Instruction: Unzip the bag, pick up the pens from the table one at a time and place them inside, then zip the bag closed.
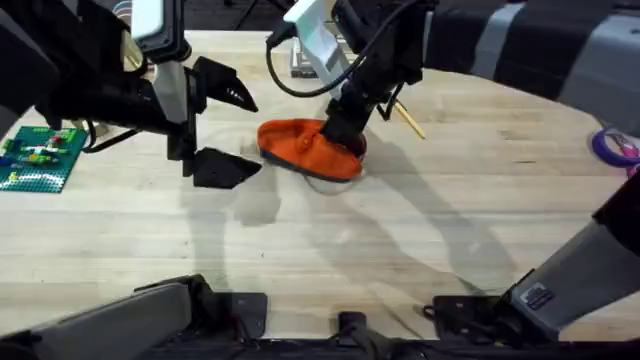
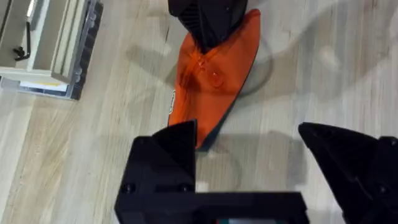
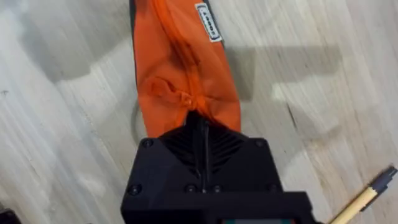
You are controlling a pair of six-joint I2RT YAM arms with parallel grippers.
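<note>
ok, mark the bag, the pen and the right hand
bag (image 1: pixel 290 140), overhead view, bare orange fabric at its left end
pen (image 1: pixel 410 121), overhead view, mid-shaft
right hand (image 3: pixel 204 121), right wrist view, fingertips closed on the bag

bag (image 3: pixel 186 74) end under right pincer (image 3: pixel 202 140)

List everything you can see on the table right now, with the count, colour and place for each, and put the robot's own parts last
bag: one, orange with dark base strip, middle of the table, pinched at one end by the right claw
pen: one, yellow with dark tip, just right of the bag
brick plate: one, green with small pieces, left edge
tape roll: one, purple, right edge
table: one, light wood
left claw: black, open, left of the bag, apart from it
right claw: black, shut on the bag's end
</note>
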